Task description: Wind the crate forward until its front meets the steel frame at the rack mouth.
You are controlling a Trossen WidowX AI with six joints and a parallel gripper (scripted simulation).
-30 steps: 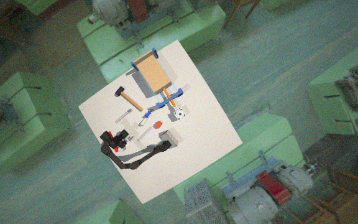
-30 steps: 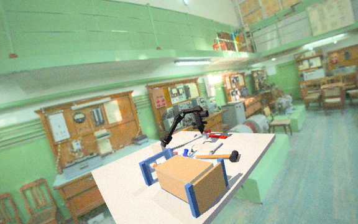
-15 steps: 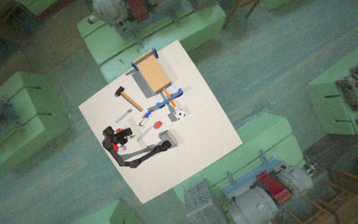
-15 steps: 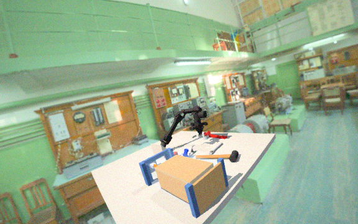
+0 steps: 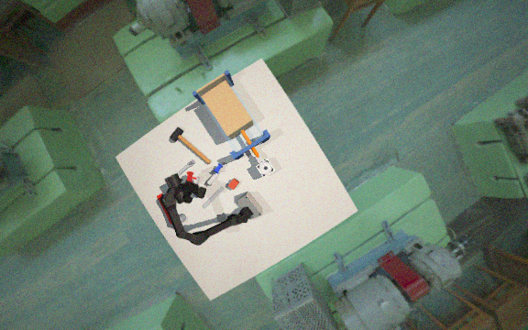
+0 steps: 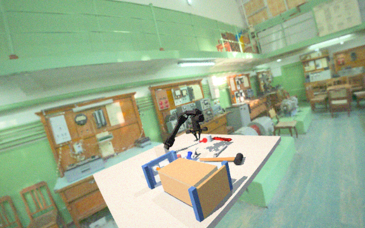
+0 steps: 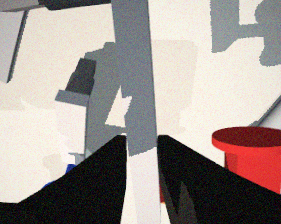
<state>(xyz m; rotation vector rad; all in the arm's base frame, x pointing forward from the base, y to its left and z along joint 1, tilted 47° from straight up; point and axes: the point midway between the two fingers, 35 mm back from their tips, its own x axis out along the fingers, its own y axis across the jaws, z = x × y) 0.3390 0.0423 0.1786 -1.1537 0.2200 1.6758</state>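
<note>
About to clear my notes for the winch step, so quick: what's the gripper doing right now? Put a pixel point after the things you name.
Gripper (image 5: 192,180) (image 6: 197,139) (image 7: 141,144): closed on a pale grey bar (image 7: 144,185).
</note>
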